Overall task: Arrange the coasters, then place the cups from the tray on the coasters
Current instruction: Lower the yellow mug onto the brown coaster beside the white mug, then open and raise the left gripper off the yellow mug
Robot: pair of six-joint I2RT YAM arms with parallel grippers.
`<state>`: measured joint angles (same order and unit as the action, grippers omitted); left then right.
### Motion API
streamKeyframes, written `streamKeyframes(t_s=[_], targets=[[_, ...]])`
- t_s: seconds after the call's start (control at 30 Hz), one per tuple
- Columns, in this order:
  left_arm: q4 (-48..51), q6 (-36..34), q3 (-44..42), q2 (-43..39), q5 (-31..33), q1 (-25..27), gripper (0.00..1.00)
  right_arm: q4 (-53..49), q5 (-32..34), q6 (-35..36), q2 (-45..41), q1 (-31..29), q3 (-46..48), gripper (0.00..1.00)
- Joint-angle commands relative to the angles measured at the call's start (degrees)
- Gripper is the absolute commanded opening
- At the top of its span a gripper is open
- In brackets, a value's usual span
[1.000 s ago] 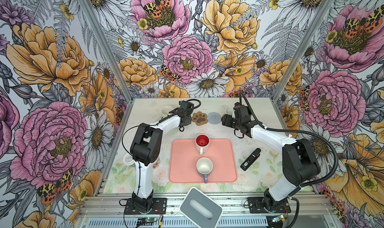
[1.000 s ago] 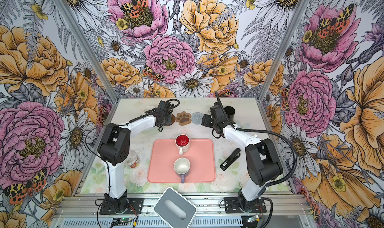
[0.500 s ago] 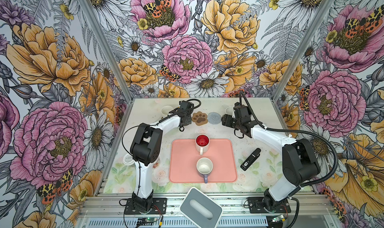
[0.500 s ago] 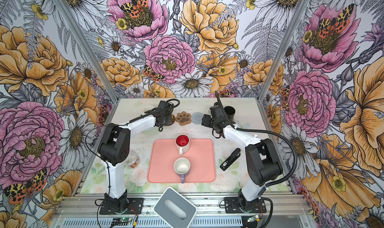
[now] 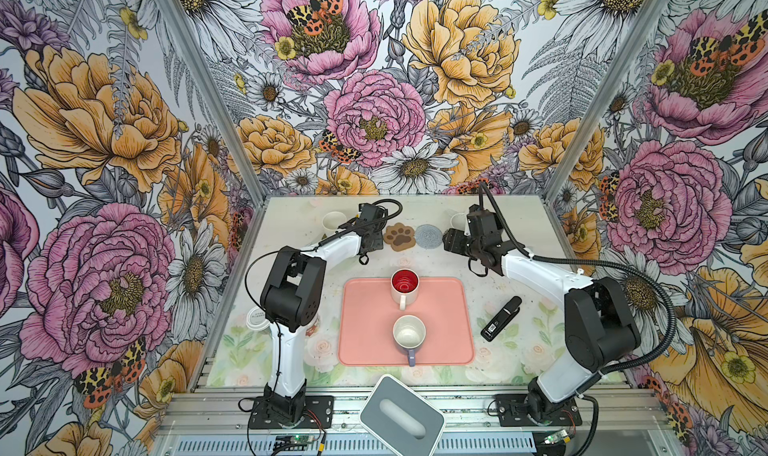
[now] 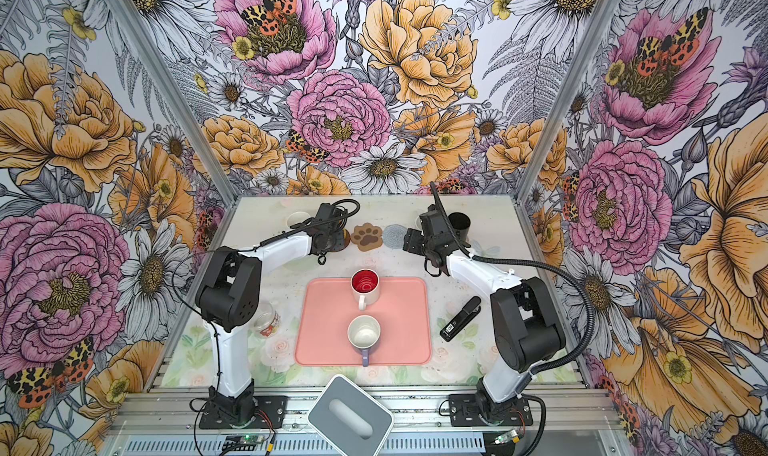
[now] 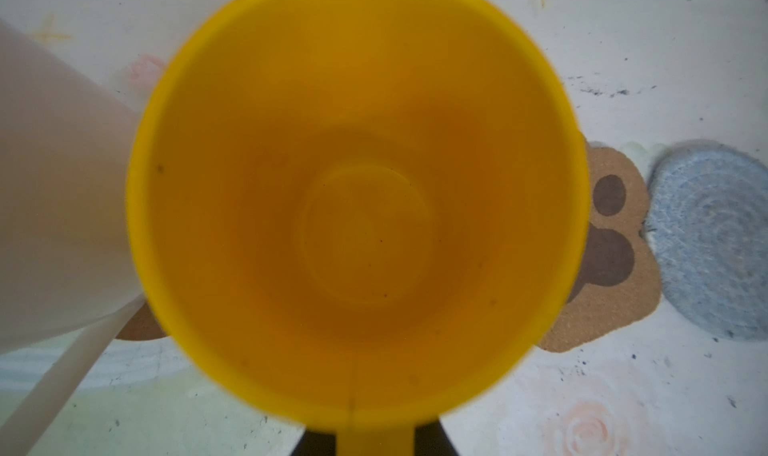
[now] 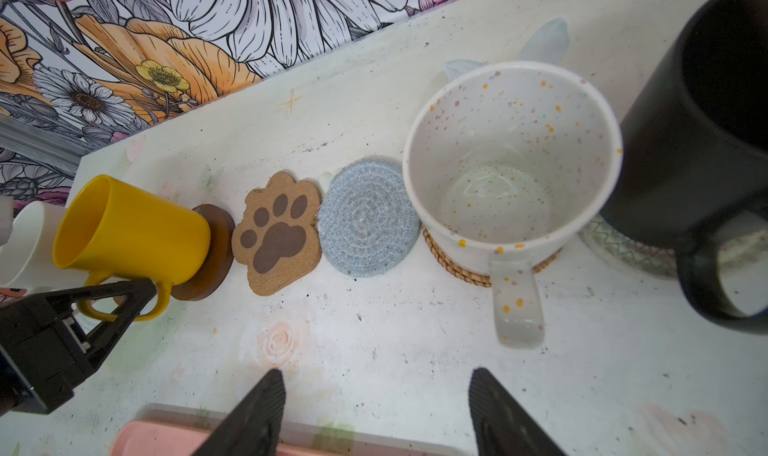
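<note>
Top views, tray: my salmon tray (image 5: 449,304) held two cups, the red-lined cup (image 5: 404,281) and the lavender cup (image 5: 409,336), both with handles pointing toward me.
Top views, free coasters: the paw-print coaster (image 5: 399,237) and the grey-blue coaster (image 5: 429,236) lay bare on the bench (image 5: 419,208) between my arms. The paw lay nearer my left, the grey-blue nearer my right.
Left wrist view, yellow cup: the yellow cup (image 7: 357,192) filled the frame mouth-up, its handle on the side nearest my wrist. The brown disc (image 7: 139,329) peeped out beneath it.
Right wrist view, left grip: my left fingers (image 8: 120,296) were clamped on the yellow cup's handle. Its base was on the brown disc, just beside the paw.
Right wrist view, right side: my right fingers (image 8: 257,412) were spread wide and held nothing. The speckled cup (image 8: 511,154) stood ahead, its handle pointing back at them.
Judgement: letting go meant backing out along the handle.
</note>
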<state>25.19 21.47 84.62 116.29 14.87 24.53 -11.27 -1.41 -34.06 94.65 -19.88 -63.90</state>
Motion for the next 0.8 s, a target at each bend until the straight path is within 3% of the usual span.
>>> streamKeyframes(t_s=[0.0,0.3,0.77], targets=[[-1.28,1.45,-1.09,-0.87,-1.62,0.26,0.18,0.72,-0.54,-0.30,0.48,0.22,-0.94,0.72],[-1.20,1.38,-2.26,-2.07,-2.24,0.76,0.36,0.72,-0.70,-0.23,0.23,0.24,-0.81,0.72],[-1.03,1.46,-4.43,-9.86,-0.52,1.87,0.45,0.91,-0.47,-0.46,-0.87,0.24,-0.25,0.72]])
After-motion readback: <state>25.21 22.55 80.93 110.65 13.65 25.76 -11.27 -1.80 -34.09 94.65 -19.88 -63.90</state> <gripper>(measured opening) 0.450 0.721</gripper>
